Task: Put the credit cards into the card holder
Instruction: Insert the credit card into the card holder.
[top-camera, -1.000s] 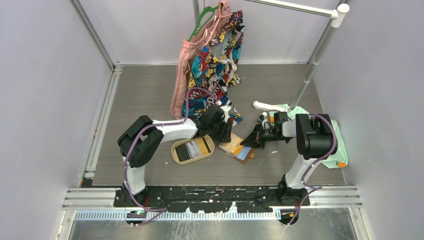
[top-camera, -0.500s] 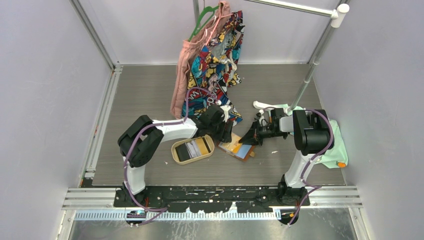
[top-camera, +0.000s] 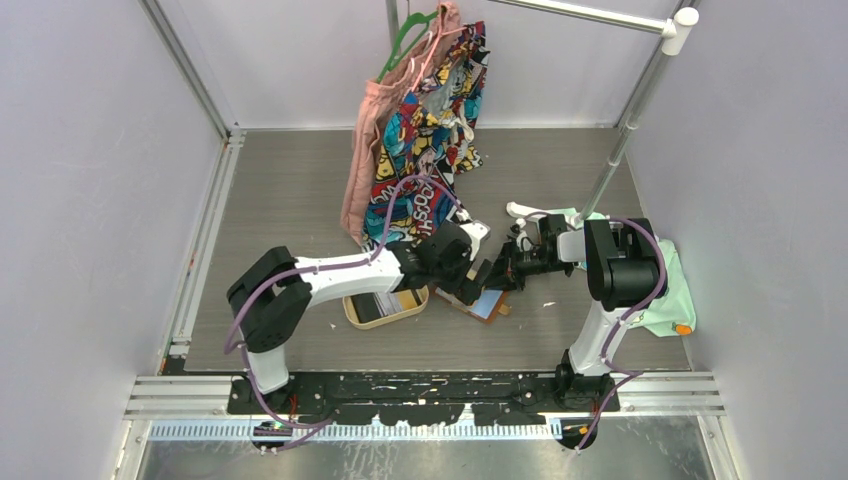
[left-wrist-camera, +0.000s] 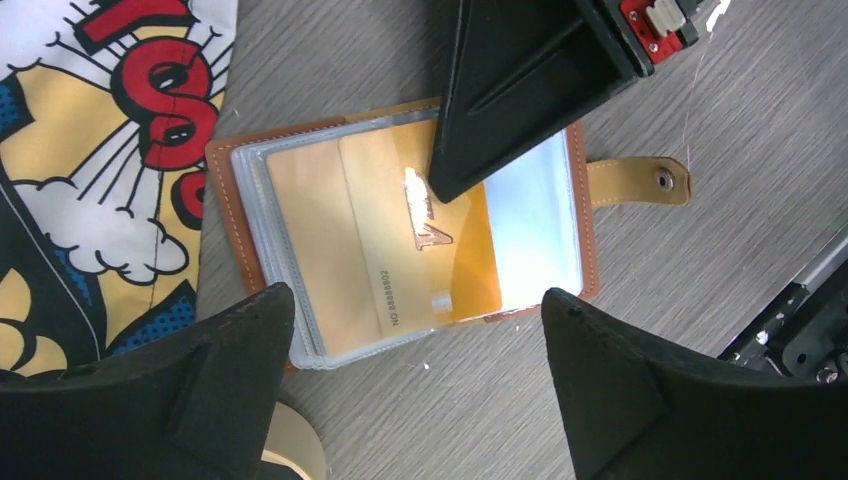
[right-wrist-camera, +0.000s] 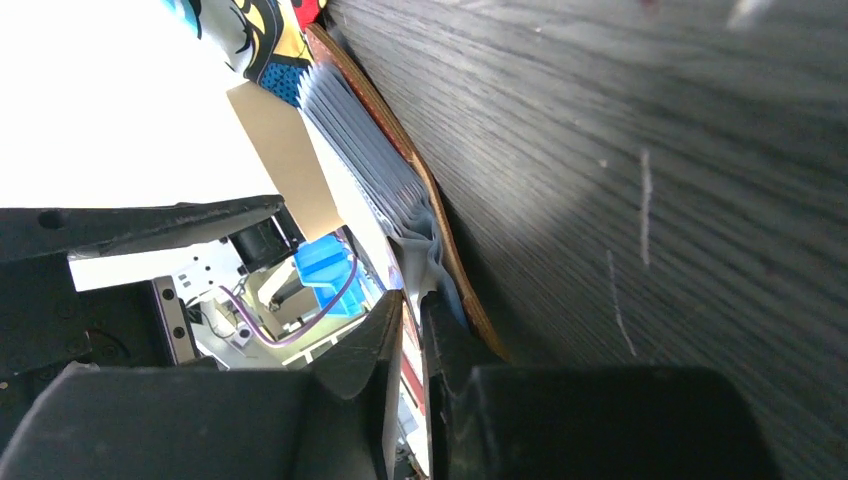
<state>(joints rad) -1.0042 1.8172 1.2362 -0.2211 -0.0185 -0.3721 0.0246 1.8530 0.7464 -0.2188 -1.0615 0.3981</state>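
The tan-brown card holder lies open on the table, right of the tray. In the left wrist view its clear sleeves show a yellow card inside one, and its snap strap points right. My left gripper hovers over the holder, jaws wide open and empty. My right gripper is shut on a thin clear sleeve of the holder and holds that page up at the holder's right side. A black card and a striped card lie in the oval tray.
The oval light-wood tray sits left of the holder, partly under my left arm. Comic-print and pink clothes hang at the back and reach the table beside the holder. A green cloth and a metal pole stand at the right.
My left gripper has risen a little over the open card holder. My right gripper has hardly moved.
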